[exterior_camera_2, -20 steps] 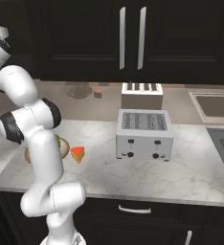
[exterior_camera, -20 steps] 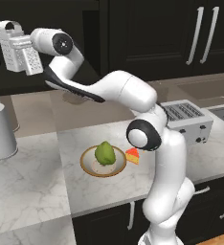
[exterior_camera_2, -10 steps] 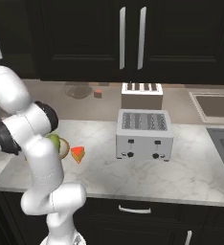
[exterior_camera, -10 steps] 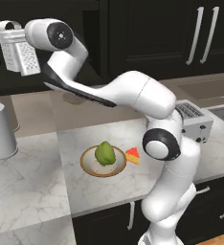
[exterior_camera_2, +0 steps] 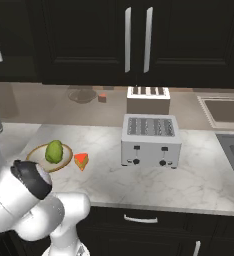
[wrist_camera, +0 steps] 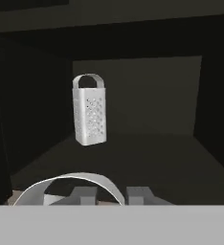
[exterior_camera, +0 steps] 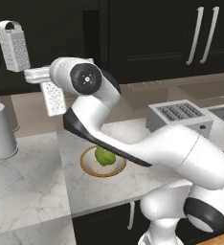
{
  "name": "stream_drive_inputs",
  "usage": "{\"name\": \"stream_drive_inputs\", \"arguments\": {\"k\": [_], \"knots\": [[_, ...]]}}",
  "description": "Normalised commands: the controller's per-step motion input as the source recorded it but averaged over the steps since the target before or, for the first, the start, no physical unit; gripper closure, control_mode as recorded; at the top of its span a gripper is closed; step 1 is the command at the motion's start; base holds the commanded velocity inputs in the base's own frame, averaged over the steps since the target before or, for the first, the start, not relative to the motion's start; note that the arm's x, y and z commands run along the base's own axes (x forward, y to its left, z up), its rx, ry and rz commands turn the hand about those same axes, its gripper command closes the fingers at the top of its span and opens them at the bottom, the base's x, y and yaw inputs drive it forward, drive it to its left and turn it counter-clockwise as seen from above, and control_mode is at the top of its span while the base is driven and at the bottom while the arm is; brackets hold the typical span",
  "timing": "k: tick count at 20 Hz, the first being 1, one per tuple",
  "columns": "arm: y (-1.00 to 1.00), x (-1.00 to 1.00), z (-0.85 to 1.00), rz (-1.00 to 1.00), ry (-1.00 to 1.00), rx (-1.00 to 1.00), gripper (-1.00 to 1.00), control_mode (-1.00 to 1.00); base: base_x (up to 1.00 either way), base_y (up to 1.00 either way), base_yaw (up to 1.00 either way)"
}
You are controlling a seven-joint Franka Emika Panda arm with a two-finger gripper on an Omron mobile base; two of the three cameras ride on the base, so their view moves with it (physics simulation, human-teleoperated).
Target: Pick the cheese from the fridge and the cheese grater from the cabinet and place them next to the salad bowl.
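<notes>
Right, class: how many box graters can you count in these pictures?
2. The standing grater is on the dark cabinet shelf; the held grater hangs by its handle from the gripper, in front of the cabinet. Others may be hidden.

**Arm Exterior: Visible Finish and Fittings**

The arm (exterior_camera: 147,143) is showing smooth, glossy white link housings with rounded, tapering contours. Dark grey-black bands are separating the links at some joints. A round black joint cap (exterior_camera: 86,79), carrying a small pale centre mark, is sitting just behind the wrist. A second dark cap (exterior_camera_2: 33,179) is appearing further down. The two finger tips (wrist_camera: 141,195) are appearing dark grey and blocky.
</notes>
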Motion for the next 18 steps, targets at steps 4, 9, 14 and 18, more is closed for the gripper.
{"name": "stream_drive_inputs", "arguments": {"k": [4,9,14,18], "knots": [[-1.0,-1.0,-1.0,0.02,0.03,0.04,1.0,-1.0,0.0,0.0,0.0],[-0.83,-0.16,-0.32,0.16,-0.11,0.03,1.0,-1.0,0.0,0.0,0.0],[-0.26,-0.04,-0.16,0.17,-0.03,0.0,1.0,-1.0,0.0,0.0,0.0],[-0.14,-0.03,-0.46,0.25,0.0,0.0,1.0,-1.0,0.0,0.0,0.0]]}}
